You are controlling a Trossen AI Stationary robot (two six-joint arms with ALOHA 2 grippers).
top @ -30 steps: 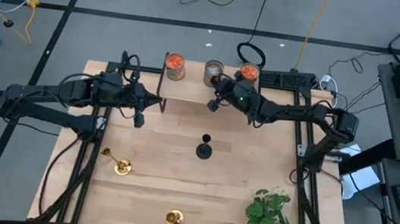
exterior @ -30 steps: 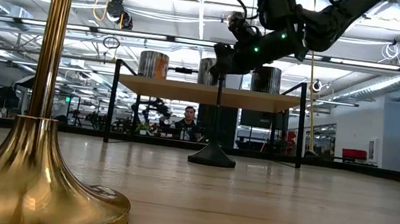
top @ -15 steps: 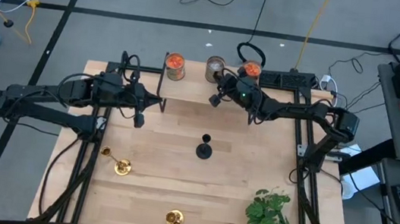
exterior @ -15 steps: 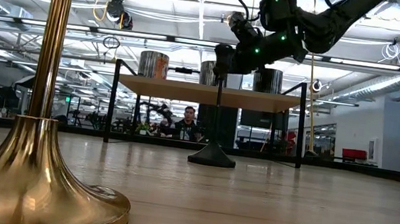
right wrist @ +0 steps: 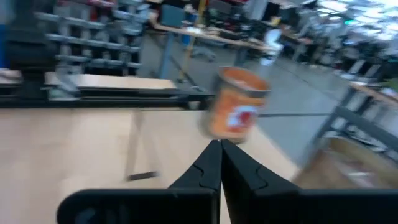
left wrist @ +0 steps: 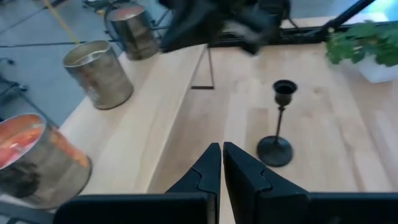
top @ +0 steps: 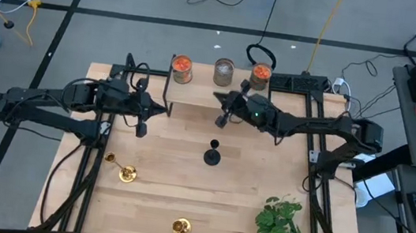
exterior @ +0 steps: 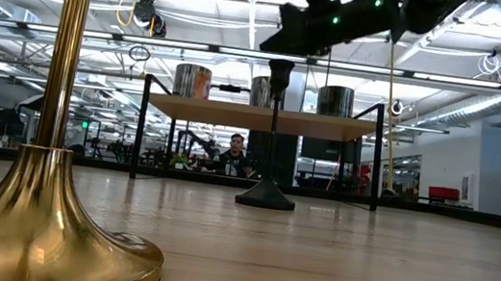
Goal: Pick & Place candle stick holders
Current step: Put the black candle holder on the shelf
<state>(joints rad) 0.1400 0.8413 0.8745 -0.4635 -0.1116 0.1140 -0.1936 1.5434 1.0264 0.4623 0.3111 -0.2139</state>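
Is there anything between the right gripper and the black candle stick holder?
No. In the high view, only bare wooden table lies between the right gripper and the black candle stick holder.

3 jars (top: 223, 72) on shelf, plant (top: 279, 220)

**Both arms over the rear half of the desk**

The right tool (top: 222, 120) hangs just behind the black candle stick holder (top: 212, 154) at desk centre. The left tool (top: 141, 127) hovers nearer the left edge. Two brass holders (top: 126, 172) (top: 181, 227) sit toward the front-left; a plant (top: 278, 217) sits front-right.
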